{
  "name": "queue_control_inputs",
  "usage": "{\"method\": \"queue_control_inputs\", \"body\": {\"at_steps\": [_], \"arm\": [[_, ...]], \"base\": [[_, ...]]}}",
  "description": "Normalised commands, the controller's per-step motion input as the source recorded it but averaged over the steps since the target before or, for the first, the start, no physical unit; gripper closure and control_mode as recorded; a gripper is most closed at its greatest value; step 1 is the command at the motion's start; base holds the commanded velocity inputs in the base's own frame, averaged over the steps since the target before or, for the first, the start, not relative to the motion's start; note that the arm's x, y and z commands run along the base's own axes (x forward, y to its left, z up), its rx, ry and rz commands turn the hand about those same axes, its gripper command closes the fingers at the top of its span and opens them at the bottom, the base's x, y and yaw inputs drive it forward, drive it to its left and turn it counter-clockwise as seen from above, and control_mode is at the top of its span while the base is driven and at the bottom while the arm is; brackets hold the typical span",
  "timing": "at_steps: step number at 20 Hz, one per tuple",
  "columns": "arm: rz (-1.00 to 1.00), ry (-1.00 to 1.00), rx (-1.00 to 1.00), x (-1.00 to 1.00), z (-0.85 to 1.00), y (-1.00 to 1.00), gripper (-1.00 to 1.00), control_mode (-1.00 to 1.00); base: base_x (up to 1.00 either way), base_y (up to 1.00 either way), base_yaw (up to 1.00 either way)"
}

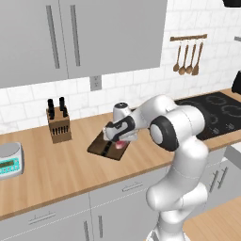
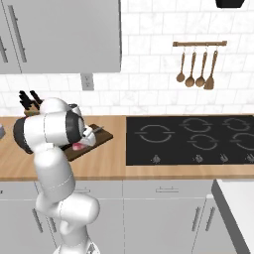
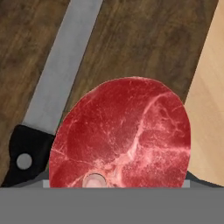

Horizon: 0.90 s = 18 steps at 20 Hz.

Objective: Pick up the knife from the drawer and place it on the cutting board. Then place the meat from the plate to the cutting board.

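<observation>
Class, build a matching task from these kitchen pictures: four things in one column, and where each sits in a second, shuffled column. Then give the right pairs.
Things:
1. red-pink raw meat
2. black-handled silver-bladed knife
3. wooden knife block
4. hanging wooden spoons

Places:
A. on the white tiled wall above the black cooktop
B. lying flat on the dark brown cutting board, beside the meat
C. standing on the wooden counter, left of the board
D. on the board, right under the robot's hand

Pairs: 1-D, 2-B, 3-C, 4-A
</observation>
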Motion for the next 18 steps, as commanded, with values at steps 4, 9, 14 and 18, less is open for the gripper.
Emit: {"method": "queue_control_inputs", "body": {"at_steps": [4, 9, 14, 18], "arm": [[-0.03, 0.01, 0.0, 0.29, -0.27, 0.04, 1.0, -1.0], [-0.04, 0.01, 0.0, 0.12, -0.21, 0.06, -1.0, -1.0], [-0.04, 0.0, 0.0, -0.09, -0.01, 0.0, -1.0, -1.0], [-0.03, 0.0, 0.05, -0.49, 0.17, -0.08, -1.0, -1.0]], "base": [[0.0, 0.0, 0.0], [0.0, 0.0, 0.0], [0.0, 0.0, 0.0], [0.0, 0.0, 0.0]]}}
